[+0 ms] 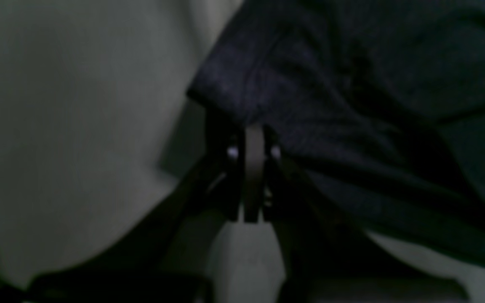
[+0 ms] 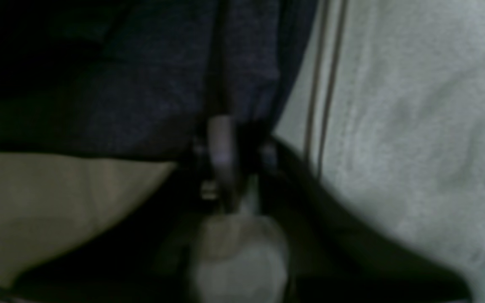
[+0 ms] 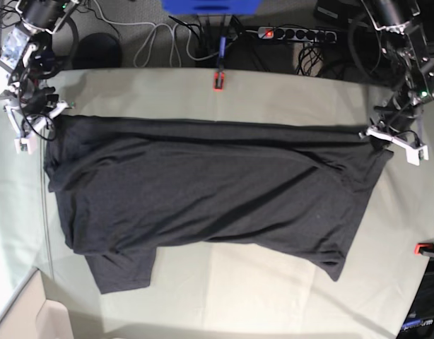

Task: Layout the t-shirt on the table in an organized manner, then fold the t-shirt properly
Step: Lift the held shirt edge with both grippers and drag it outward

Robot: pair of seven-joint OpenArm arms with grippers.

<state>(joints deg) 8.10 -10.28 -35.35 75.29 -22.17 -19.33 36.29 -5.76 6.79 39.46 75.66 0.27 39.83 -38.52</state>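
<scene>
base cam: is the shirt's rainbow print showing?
No. The t-shirt lying spread across the table shows only plain dark fabric in the base view, with no colored print anywhere on it.

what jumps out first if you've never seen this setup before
A big dark t-shirt fills the middle of the pale green table, stretched taut along its far edge while its sleeves sag toward the near side. The left gripper and the right gripper each pinch one far corner of it, at opposite ends of the table. A small red clamp stands out on the far table edge, with a tangle of cables behind.
</scene>
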